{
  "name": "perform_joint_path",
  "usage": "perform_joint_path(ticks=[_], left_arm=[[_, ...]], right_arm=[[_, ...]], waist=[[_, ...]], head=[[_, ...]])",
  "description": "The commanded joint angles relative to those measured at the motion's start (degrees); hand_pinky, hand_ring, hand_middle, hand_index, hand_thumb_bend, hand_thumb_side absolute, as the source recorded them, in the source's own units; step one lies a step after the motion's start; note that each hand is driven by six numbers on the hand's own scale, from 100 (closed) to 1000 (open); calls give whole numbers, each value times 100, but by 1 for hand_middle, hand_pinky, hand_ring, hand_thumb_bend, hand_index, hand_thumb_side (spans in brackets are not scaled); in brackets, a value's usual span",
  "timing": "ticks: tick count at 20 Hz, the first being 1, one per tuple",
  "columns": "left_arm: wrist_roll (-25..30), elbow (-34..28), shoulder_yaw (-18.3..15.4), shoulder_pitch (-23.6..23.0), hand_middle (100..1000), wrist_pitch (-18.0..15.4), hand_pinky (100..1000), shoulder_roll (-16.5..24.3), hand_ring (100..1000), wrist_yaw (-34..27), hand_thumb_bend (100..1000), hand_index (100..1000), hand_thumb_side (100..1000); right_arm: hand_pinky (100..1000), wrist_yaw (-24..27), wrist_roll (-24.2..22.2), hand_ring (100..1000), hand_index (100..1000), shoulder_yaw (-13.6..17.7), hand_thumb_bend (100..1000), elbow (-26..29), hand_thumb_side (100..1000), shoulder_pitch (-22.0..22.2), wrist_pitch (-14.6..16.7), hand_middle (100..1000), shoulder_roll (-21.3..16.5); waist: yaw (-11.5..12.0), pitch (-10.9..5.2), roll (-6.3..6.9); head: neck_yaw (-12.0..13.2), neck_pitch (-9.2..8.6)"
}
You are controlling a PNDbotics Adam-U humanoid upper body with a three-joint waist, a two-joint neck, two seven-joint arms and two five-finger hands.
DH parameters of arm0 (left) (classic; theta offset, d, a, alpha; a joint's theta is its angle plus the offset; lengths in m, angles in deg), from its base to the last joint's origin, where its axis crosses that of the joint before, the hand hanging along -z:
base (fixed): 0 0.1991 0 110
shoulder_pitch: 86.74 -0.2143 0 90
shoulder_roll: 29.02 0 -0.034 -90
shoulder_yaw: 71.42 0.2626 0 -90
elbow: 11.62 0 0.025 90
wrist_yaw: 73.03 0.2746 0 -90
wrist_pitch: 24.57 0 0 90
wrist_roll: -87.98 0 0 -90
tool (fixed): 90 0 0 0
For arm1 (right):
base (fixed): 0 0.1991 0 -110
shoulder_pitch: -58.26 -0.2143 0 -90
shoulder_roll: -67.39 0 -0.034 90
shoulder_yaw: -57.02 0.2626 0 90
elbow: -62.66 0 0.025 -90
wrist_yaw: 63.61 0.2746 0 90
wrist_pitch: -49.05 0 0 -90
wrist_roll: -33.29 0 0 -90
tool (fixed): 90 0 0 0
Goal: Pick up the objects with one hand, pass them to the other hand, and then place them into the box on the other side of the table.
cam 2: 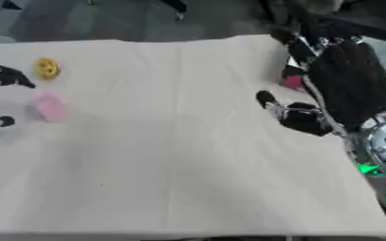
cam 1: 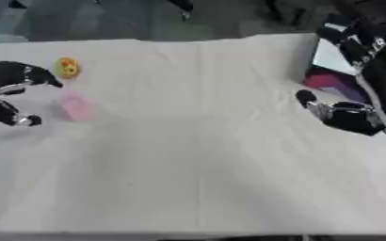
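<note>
The left hand (cam 1: 7,94) is seen at the left edge, its fingers spread apart and nothing held between them. The right hand (cam 1: 344,115) is seen at the right side, its arm (cam 2: 353,84) reaching up from the lower right; whether its fingers are curled cannot be told.

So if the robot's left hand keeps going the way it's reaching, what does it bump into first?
Probably the pink object, lying just beyond the open left hand. The yellow object sits farther back. Depth is hard to judge.

Right arm (cam 2: 349,84) hides most of the box (cam 1: 336,70).
</note>
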Motion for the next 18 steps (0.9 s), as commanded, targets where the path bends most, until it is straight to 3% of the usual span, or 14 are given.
perform_joint_path(ticks=[1, 6, 11, 14, 18], left_arm=[[-553, 131, -73, 155, 770, 111, 747, 101, 781, 535, 505, 891, 100], [-1120, 368, -69, 230, 770, 268, 752, 28, 791, 1182, 448, 881, 100], [-957, 574, -70, 267, 709, 326, 739, -12, 749, 1642, 387, 827, 100], [-863, 575, -104, 256, 585, 306, 705, -10, 632, 1620, 334, 716, 100], [-814, 397, -126, 204, 545, 149, 692, 78, 594, 1213, 296, 667, 100]], right_arm=[[708, 48, 22, 726, 874, 15, 482, 121, 380, -125, 28, 1000, -46], [701, 56, 82, 723, 874, -4, 487, 121, 378, -201, 18, 1000, -21], [698, 61, 118, 721, 874, -4, 489, 121, 378, -215, -3, 1000, -11], [701, 66, 116, 723, 875, -9, 484, 121, 381, -212, 1, 1000, -25], [706, 70, 102, 725, 875, -4, 475, 121, 390, -189, 12, 1000, -51]], waist=[[-59, -24, 33], [-243, 105, 103], [-338, 155, 137], [-326, 144, 140], [-280, 77, 134]], head=[[79, -6], [166, -87], [187, -110], [179, -118], [156, -74]])
